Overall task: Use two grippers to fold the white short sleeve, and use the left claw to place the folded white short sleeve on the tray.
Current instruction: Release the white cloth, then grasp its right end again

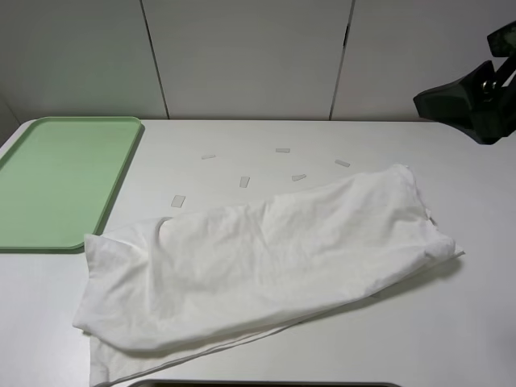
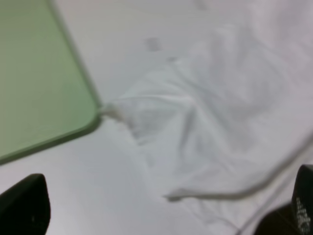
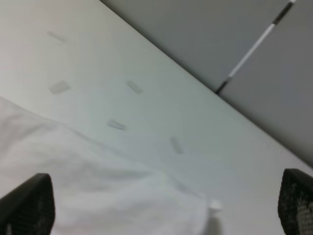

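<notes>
The white short sleeve (image 1: 266,258) lies rumpled on the table, a long band running from front left to back right. The pale-green tray (image 1: 56,181) sits empty at the far left, and in the left wrist view a corner of the shirt (image 2: 220,112) just reaches the tray's rounded corner (image 2: 39,83). My left claw (image 2: 164,215) hovers open above the shirt's left end, its dark fingertips (image 2: 24,205) wide apart and holding nothing. My right gripper (image 3: 161,205) is open too, over the shirt's (image 3: 98,196) far right end. The right arm (image 1: 472,101) shows at the upper right; the left arm is out of the high view.
Several small pale tape strips (image 1: 244,181) are scattered on the white table behind the shirt. A grey panelled wall (image 1: 242,56) closes the back. A dark edge (image 1: 266,384) runs along the front of the table.
</notes>
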`<move>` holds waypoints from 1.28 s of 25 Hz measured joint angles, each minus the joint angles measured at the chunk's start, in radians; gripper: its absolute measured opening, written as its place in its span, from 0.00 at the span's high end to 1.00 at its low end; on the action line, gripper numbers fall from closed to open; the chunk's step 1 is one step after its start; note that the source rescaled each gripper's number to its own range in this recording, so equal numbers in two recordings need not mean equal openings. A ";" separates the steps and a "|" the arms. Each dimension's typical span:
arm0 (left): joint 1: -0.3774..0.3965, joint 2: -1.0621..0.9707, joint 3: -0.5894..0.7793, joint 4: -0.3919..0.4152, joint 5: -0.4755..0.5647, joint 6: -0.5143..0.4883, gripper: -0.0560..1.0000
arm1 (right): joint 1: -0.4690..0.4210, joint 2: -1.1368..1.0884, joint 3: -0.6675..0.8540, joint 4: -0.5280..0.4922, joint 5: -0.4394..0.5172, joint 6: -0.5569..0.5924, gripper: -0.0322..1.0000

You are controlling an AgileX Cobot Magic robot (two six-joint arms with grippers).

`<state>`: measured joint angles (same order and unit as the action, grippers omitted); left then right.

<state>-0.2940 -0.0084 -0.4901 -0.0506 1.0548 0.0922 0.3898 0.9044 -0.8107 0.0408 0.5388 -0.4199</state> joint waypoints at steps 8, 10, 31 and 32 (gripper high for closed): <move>0.192 0.000 0.000 0.007 0.000 -0.002 0.00 | 0.000 0.000 0.000 0.158 0.025 0.003 0.00; 0.196 0.000 0.000 0.007 0.000 -0.002 0.00 | 0.000 0.000 0.000 0.176 0.084 0.039 0.00; 0.198 0.000 0.000 0.009 0.000 -0.002 0.00 | 0.000 0.064 0.000 0.245 0.391 0.197 0.00; 0.198 0.000 0.000 0.009 0.000 -0.002 0.00 | 0.000 0.081 0.000 0.255 0.387 0.197 0.00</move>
<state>-0.0962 -0.0084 -0.4901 -0.0418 1.0548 0.0899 0.3898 0.9857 -0.8107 0.2954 0.9253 -0.2231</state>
